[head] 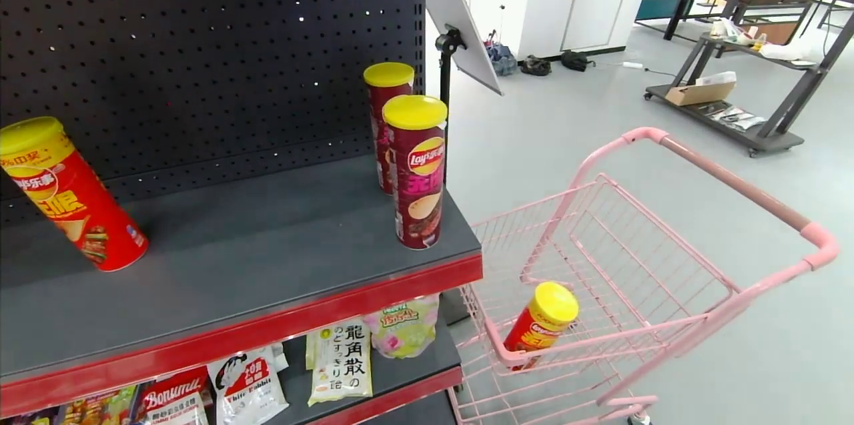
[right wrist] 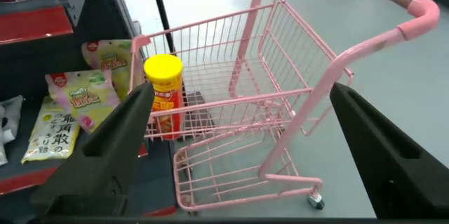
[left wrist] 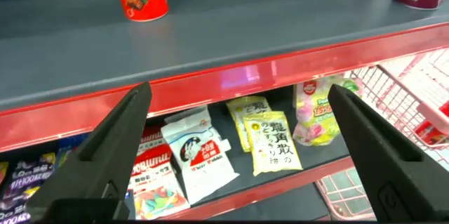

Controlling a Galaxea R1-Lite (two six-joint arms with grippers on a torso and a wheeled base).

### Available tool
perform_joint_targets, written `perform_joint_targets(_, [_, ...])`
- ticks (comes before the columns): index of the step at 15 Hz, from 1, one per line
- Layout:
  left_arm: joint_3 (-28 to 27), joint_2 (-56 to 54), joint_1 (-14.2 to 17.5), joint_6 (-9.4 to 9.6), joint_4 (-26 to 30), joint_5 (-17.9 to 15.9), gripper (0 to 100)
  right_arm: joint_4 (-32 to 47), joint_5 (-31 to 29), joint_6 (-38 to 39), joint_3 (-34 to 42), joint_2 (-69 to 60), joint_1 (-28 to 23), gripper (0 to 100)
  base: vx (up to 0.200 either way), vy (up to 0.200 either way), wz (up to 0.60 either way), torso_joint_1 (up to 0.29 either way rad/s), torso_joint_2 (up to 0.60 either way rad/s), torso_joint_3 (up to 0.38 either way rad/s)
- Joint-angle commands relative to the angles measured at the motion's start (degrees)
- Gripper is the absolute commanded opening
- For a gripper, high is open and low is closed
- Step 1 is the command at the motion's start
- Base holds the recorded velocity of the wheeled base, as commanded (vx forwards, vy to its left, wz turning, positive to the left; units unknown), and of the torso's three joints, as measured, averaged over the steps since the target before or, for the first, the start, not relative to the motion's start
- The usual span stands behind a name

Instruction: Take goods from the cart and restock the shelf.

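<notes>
One can (head: 544, 321) stands upright in the pink cart (head: 667, 145), in the corner nearest the shelf (head: 267, 258). The right gripper (right wrist: 240, 89) is held above the cart, jaws spread wide with nothing between them. The left gripper (left wrist: 238, 90), jaws likewise apart and empty, is held before the shelf's red edge. The can is probably best taken around the body just under its yellow lid, then lifted straight up until the wire rim is cleared. On the top shelf, a left can (head: 67, 195) and two maroon cans (head: 418, 171) are set well apart, with bare board between them. Snack packets (head: 340, 358) are laid on the shelf below.
</notes>
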Motion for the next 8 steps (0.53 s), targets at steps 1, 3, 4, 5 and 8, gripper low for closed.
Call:
perform_joint_targets(1, [0.0, 0.1, 0.0, -0.01, 0.0, 0.0, 100, -0.1, 0.0, 0.1, 0.0, 0.0, 0.0, 100, 0.0, 0.0, 0.0, 0.0, 0.0, 0.0])
perform_joint_targets(3, [0.0, 0.1, 0.0, -0.01, 0.0, 0.0, 100, -0.1, 0.0, 0.1, 0.0, 0.0, 0.0, 100, 0.0, 0.0, 0.0, 0.0, 0.0, 0.0])
perform_joint_targets(4, [0.0, 0.1, 0.0, -0.01, 0.0, 0.0, 100, -0.1, 0.0, 0.2, 0.0, 0.0, 0.0, 100, 0.0, 0.0, 0.0, -0.11, 0.29, 0.154])
perform_joint_targets(5, [0.0, 0.1, 0.0, -0.01, 0.0, 0.0, 100, -0.1, 0.0, 0.1, 0.0, 0.0, 0.0, 100, 0.0, 0.0, 0.0, -0.139, 0.34, 0.193])
perform_joint_targets(8, [0.0, 0.1, 0.0, -0.01, 0.0, 0.0, 100, -0.1, 0.0, 0.1, 0.0, 0.0, 0.0, 100, 0.0, 0.0, 0.0, -0.128, 0.35, 0.207])
